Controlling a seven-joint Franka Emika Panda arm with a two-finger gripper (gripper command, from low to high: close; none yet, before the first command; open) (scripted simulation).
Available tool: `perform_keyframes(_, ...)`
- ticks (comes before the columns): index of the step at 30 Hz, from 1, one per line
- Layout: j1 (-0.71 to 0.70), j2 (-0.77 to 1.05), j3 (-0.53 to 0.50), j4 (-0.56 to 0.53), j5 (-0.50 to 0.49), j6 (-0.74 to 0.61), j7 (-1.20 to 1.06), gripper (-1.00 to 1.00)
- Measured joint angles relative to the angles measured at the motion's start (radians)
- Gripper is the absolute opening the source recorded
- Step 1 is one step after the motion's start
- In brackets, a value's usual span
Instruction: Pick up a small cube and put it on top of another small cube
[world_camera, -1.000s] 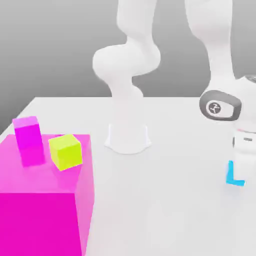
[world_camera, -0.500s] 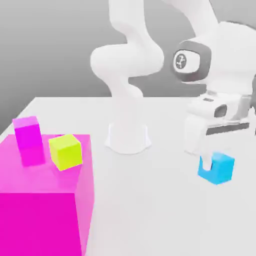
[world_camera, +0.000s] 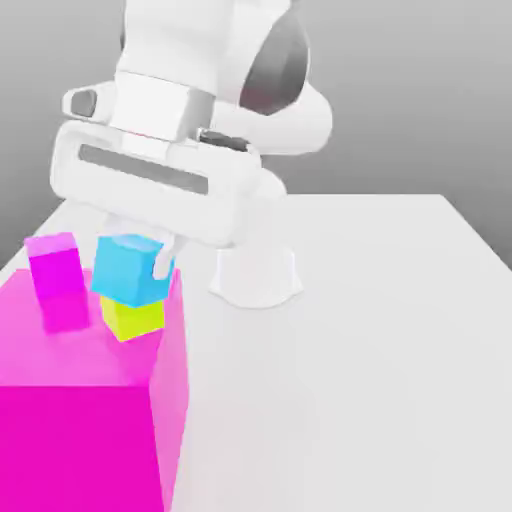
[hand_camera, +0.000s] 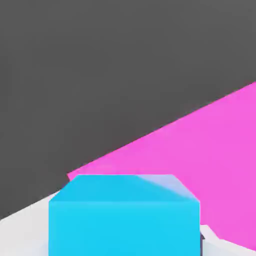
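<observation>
The exterior view looks from in front of the white table (world_camera: 400, 330), raised a little and tilted down, facing the arm's base (world_camera: 256, 275) and the grey backdrop beyond it. It stands close enough that the big magenta cube (world_camera: 85, 420) runs off its lower left corner. The hand view rides on the hand and looks past the gripper (world_camera: 135, 250), so near that the cyan-blue cube (hand_camera: 124, 215) spans much of its width (the same cube (world_camera: 130, 270) is small in the exterior view). Both views share that cube and the magenta surface (hand_camera: 210, 160).
</observation>
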Motion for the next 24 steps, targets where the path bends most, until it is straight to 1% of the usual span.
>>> perform_keyframes(7,-0.199,0.056,-0.134,0.008,0.0,0.033,0.181,-1.0)
perform_keyframes(13,-0.339,0.188,-0.254,0.016,0.027,0.096,0.334,-1.0)
perform_keyframes(14,-0.348,0.214,-0.269,0.007,0.055,0.107,0.342,-1.0)
perform_keyframes(15,-0.347,0.237,-0.279,-0.012,0.102,0.115,0.331,-1.0)
perform_keyframes(17,-0.324,0.28,-0.282,-0.061,0.231,0.122,0.283,-1.0)
perform_keyframes(19,-0.319,0.336,-0.261,-0.09,0.345,0.15,0.227,-1.0)
perform_keyframes(23,-0.349,0.482,-0.205,-0.091,0.522,0.266,0.107,-1.0)
perform_keyframes(24,-0.366,0.515,-0.18,-0.088,0.558,0.293,0.081,1.0)
